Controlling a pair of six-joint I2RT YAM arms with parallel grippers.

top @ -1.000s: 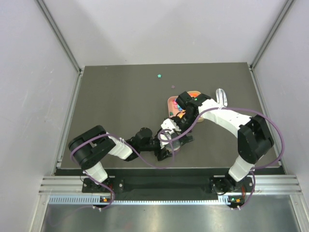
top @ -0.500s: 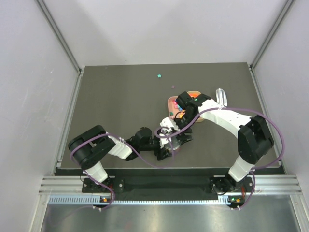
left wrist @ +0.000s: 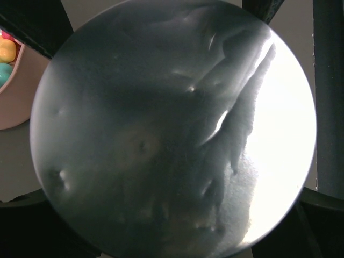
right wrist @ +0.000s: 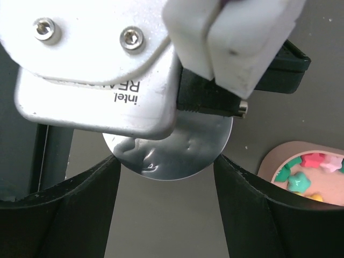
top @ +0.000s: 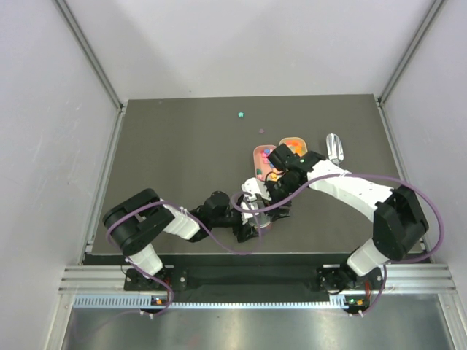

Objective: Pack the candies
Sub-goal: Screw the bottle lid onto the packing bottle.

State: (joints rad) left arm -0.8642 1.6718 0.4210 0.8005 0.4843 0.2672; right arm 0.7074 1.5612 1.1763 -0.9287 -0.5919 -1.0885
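Note:
The candies (top: pixel 264 162) lie in a pink tray (top: pixel 257 153) mid-table; they also show in the right wrist view as candies (right wrist: pixel 301 177) and in the left wrist view as candies (left wrist: pixel 6 51). Just in front of the tray, my left gripper (top: pixel 252 219) is shut on a round container with a silver lid (left wrist: pixel 161 134) that fills its wrist view. My right gripper (right wrist: pixel 164 161) has come in from the tray side. Its two fingers (right wrist: pixel 80 204) touch opposite edges of that lid (right wrist: pixel 177 156). The container's inside is hidden.
A metal scoop (top: pixel 334 146) lies right of an orange dish (top: pixel 292 144) beside the pink tray. Two stray sweets (top: pixel 240 114) sit farther back on the dark table (top: pixel 175 160). Both forearms and their purple cables crowd the area in front of the tray.
My right gripper has slid a little toward the left gripper and its jaws have narrowed onto the lid. The right elbow swung outward to the right. The left arm stayed still.

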